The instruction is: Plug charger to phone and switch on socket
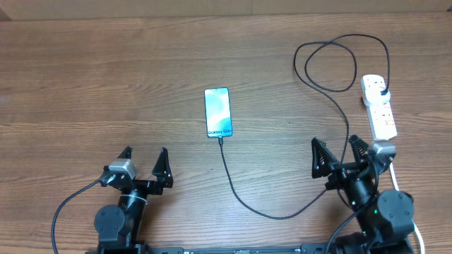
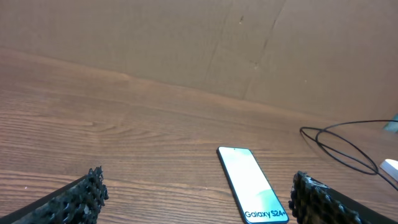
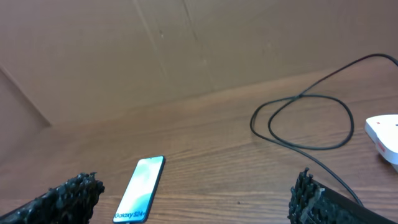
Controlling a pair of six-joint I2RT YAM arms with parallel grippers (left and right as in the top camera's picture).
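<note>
The phone (image 1: 218,112) lies flat mid-table, screen lit blue-cyan, "Galaxy" text at its near end; it also shows in the left wrist view (image 2: 252,183) and the right wrist view (image 3: 140,180). The charger cable (image 1: 240,190) meets the phone's near end, curves right, loops (image 1: 328,67) at the back and reaches a black plug (image 1: 382,92) seated in the socket (image 1: 378,106), a white power strip at the right. My left gripper (image 1: 145,164) is open and empty at the near left. My right gripper (image 1: 337,152) is open and empty, near the strip's near end.
The thick white cord (image 1: 395,180) of the strip runs down past the right arm. A brown cardboard wall (image 2: 199,43) stands behind the wooden table (image 1: 106,85). The cable loop (image 3: 301,121) lies between the right gripper and the wall.
</note>
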